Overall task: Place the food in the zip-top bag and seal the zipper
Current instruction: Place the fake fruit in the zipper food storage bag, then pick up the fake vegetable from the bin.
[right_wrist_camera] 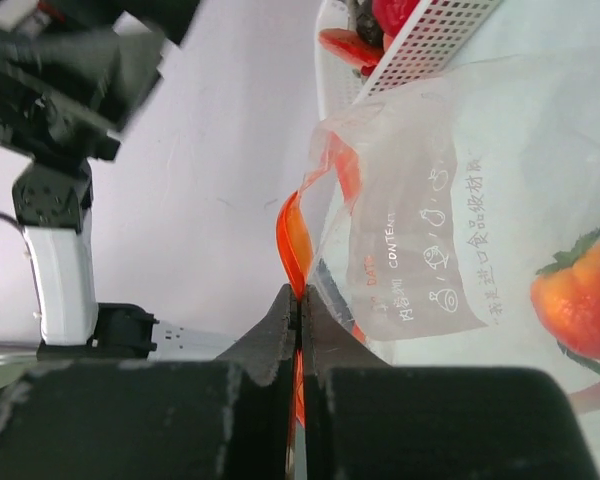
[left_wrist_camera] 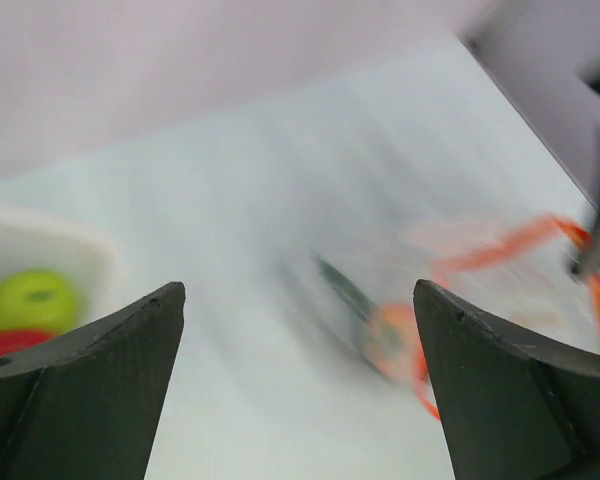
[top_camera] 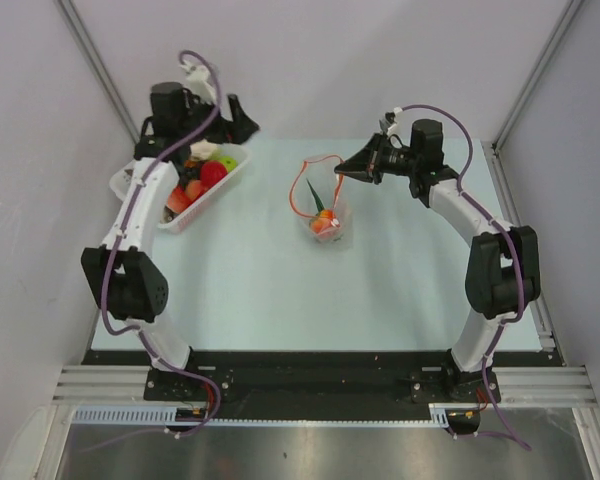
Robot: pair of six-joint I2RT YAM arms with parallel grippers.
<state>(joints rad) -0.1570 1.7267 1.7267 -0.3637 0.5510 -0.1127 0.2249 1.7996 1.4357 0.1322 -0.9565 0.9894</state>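
Right pincer (right_wrist_camera: pixel 300 300) clamps the zipper (right_wrist_camera: pixel 292 235). Left pincer (left_wrist_camera: pixel 298 290) gapes empty, zip-top bag (top_camera: pixel 327 205) lying to its right, mouth apparently open through the blur.

White arms (top_camera: pixel 140 212), black joints (top_camera: pixel 132 285), purple cables (top_camera: pixel 217 95)

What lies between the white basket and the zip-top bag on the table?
Only bare table. The top external view shows nothing on the stretch between the white basket and the zip-top bag.
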